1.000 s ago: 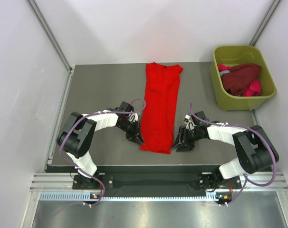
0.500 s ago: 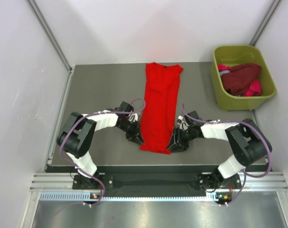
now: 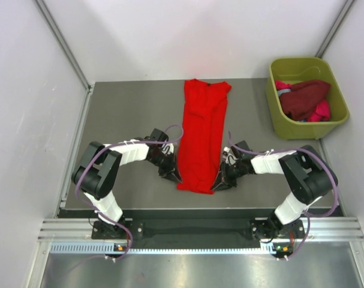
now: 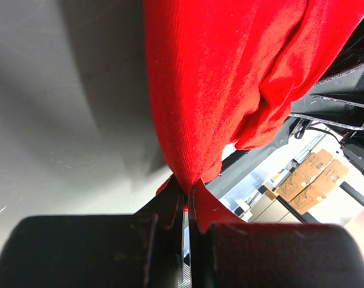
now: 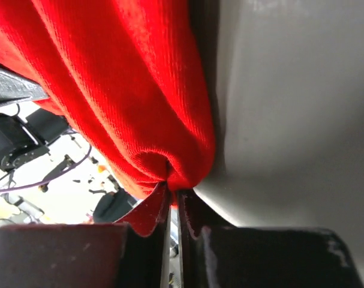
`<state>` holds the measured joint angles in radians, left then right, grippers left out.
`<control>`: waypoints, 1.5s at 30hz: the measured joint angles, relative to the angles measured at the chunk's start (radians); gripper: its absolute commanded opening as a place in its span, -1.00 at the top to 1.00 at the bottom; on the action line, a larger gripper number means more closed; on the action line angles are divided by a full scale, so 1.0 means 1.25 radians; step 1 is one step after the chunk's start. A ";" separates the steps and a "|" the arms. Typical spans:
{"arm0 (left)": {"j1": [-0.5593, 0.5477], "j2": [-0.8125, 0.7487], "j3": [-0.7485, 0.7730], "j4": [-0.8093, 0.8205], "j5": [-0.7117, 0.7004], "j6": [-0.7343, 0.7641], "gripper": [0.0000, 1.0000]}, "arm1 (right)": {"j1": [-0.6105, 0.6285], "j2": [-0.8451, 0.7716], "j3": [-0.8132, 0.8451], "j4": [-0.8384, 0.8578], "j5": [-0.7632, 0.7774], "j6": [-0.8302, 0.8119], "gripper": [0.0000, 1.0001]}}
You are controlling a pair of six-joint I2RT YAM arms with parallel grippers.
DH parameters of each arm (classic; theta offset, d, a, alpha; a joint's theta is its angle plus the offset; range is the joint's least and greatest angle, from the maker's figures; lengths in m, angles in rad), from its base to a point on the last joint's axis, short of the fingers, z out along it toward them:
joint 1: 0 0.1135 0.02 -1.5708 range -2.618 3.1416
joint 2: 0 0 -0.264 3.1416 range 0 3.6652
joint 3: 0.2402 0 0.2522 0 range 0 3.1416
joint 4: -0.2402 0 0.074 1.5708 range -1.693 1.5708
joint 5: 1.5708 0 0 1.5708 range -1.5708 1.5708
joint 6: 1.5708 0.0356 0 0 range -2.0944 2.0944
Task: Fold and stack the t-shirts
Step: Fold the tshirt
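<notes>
Right wrist: red t-shirt (image 5: 122,90) inside end effector (image 5: 173,203)

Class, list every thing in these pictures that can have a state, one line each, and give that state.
red shirt: folded into a long narrow strip, both near corners pinched.
left pincer: shut on red shirt's near left corner.
right pincer: shut on red shirt's near right corner.
tub: upright, open, holding shirts.
maroon shirt: crumpled in tub.
pink shirt: crumpled in tub.

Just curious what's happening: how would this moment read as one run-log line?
left tool: shut on bright red t-shirt, near left corner | right tool: shut on near right corner | maroon t-shirt: in olive-green tub
</notes>
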<state>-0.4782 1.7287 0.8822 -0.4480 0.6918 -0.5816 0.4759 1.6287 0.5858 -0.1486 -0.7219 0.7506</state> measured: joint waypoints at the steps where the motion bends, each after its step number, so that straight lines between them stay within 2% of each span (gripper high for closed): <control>1: 0.002 0.000 0.000 0.000 0.000 0.000 1.00 | 0.000 0.000 0.002 -0.004 0.002 -0.001 1.00; 5: 0.011 0.000 0.000 -0.002 0.000 0.002 1.00 | -0.016 -0.022 0.010 -0.052 0.027 -0.049 1.00; 9: 0.020 0.000 0.004 -0.015 -0.004 0.014 1.00 | -0.088 -0.080 0.021 -0.170 0.073 -0.153 1.00; 12: 0.019 -0.001 0.029 -0.035 -0.003 0.030 1.00 | -0.139 -0.126 0.045 -0.250 0.089 -0.227 1.00; 15: 0.019 -0.009 0.065 -0.048 -0.001 0.047 1.00 | -0.149 -0.164 0.060 -0.287 0.090 -0.262 1.00; 28: 0.013 -0.080 0.095 -0.091 0.007 0.092 1.00 | -0.149 -0.233 0.067 -0.307 0.081 -0.272 1.00; 34: -0.019 -0.118 0.104 -0.137 0.011 0.123 1.00 | -0.148 -0.235 0.143 -0.337 0.072 -0.273 1.00; 41: -0.036 -0.131 0.202 -0.176 -0.004 0.169 1.00 | -0.147 -0.243 0.240 -0.361 0.071 -0.280 1.00; 45: -0.025 -0.077 0.320 -0.197 -0.009 0.199 1.00 | -0.147 -0.227 0.295 -0.359 0.071 -0.280 1.00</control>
<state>-0.5091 1.6329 1.2823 -0.6945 0.6804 -0.3328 0.2920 1.3445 0.9550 -0.5976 -0.6334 0.4007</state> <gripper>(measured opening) 0.023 0.014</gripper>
